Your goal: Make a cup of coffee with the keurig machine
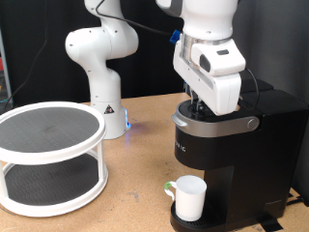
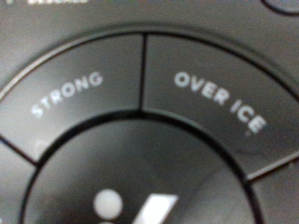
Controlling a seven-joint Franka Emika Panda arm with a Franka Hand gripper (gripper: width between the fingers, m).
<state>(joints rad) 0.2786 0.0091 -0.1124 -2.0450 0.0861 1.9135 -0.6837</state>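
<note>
The keurig machine [image 1: 232, 145] is a black box at the exterior view's right, with a silver-grey lid handle [image 1: 217, 124] across its front. The white cup [image 1: 190, 198] stands upright on its round drip base, under the spout. Its small green-topped handle is on the cup's left side. My gripper [image 1: 200, 106] points straight down onto the machine's top, with its fingertips at the control panel. The wrist view is filled by that panel [image 2: 149, 131] at very close range: a "STRONG" button [image 2: 70, 93], an "OVER ICE" button [image 2: 215, 98] and a round centre button [image 2: 140, 182]. No fingers show there.
A white two-tier round rack [image 1: 48, 155] stands on the wooden table [image 1: 135, 184] at the exterior view's left. My own arm's white base [image 1: 101, 68] stands behind it at the middle back, with a blue light at its foot.
</note>
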